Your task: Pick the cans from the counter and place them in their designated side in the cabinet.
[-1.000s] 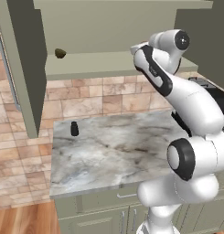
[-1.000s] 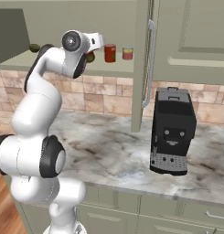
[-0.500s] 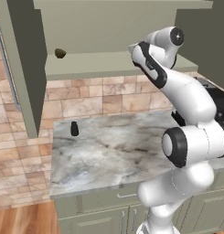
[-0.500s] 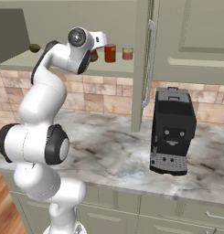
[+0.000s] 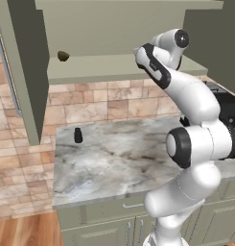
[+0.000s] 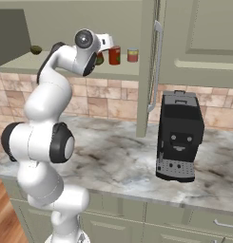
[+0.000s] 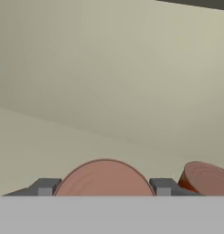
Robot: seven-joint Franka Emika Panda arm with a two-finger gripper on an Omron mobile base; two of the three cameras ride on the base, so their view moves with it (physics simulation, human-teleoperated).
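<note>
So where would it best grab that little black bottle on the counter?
Likely across the middle of the small black bottle, jaws on opposite sides, coming from above or from the front edge of the counter. It stands upright and alone there, with the tiled wall close behind.

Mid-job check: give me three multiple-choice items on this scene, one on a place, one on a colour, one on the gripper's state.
1. Where does the small black bottle stand?
A) on the counter
B) on the cabinet shelf
C) on the floor

2. What colour is the coffee machine?
A) white
B) black
C) red

3. How is the gripper?
A) wide open and empty
B) shut on the bottle
C) shut on a can

Answers:
1 A, it stands on the marble near the brick wall.
2 B, its whole body is black.
3 C, the hand view shows a round can top between the two finger tips.
</note>
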